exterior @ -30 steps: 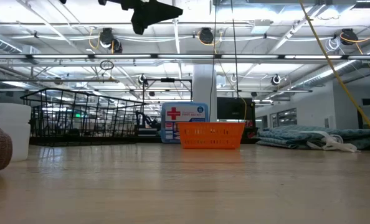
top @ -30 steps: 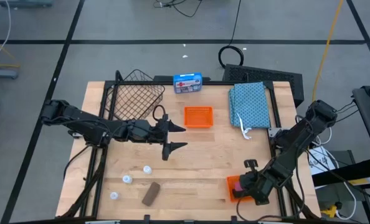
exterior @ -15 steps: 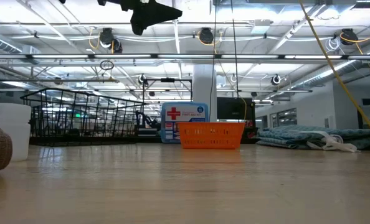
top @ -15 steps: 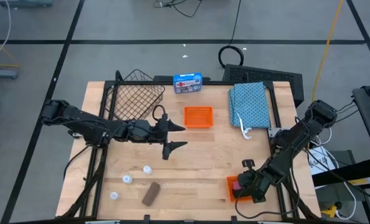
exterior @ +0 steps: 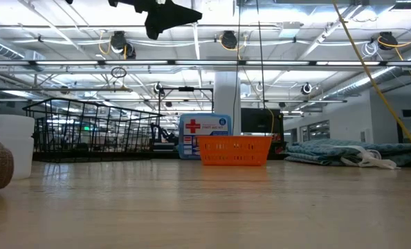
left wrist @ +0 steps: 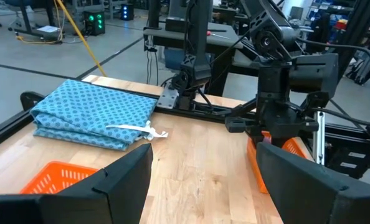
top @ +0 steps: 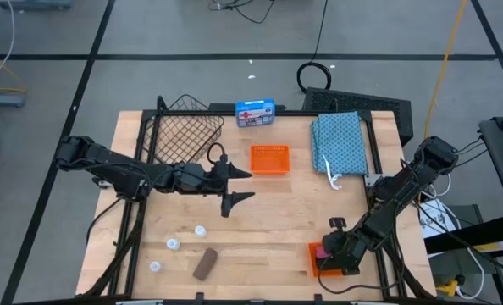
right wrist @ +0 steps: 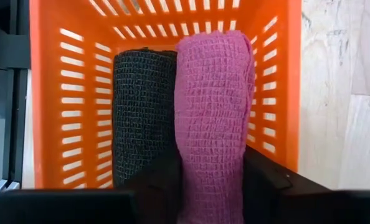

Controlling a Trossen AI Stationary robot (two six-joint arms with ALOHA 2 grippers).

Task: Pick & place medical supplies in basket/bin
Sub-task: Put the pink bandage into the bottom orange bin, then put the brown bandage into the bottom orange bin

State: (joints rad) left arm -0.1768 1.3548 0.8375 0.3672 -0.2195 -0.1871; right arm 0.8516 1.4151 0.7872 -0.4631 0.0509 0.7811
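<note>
The right pincer (top: 326,254) has sunk into the orange tray (right wrist: 45,93) at the bench's near right corner, its fingers straddling the pink roll (right wrist: 213,106), starting to let go. The left pincer (top: 239,185) hangs spread and empty mid-bench, so the basket (top: 182,135) at the far left gets nothing yet.

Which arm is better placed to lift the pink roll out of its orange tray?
Right. The right pincer is down in the orange tray, its fingers either side of the pink roll. The left pincer hovers open mid-table, far from it.
</note>
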